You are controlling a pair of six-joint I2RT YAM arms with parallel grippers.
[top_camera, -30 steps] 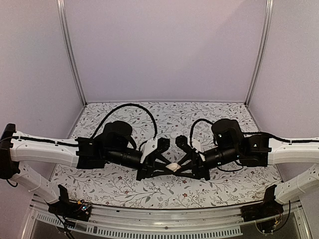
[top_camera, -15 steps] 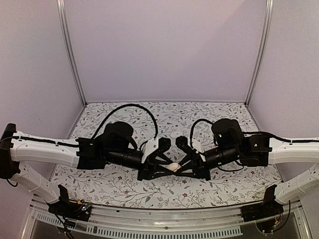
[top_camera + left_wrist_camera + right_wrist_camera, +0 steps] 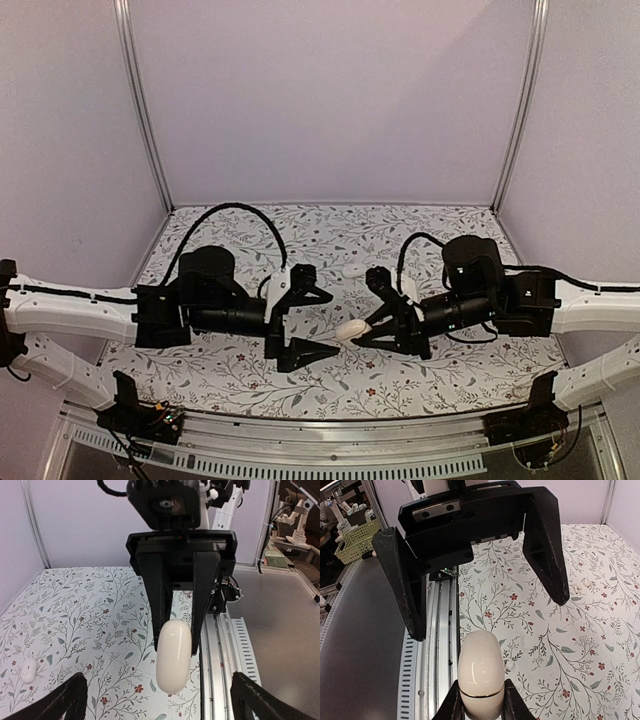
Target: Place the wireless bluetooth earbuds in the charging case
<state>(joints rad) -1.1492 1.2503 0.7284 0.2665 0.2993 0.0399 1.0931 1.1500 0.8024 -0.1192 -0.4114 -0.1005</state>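
- Charging case (image 3: 480, 677), lid shut, is gripped by R gripper (image 3: 364, 331) above floral table (image 3: 440, 230).
- L gripper (image 3: 320, 322) is held wide open, facing case, apart.
- Earbud (image 3: 28, 670) is seen lying on table.

The charging case (image 3: 350, 330) sits in the right pincer (image 3: 364, 331), right of the left pincer (image 3: 333, 322).

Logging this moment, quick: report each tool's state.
Left tool: open, holding nothing.
Right tool: closed on the charging case.
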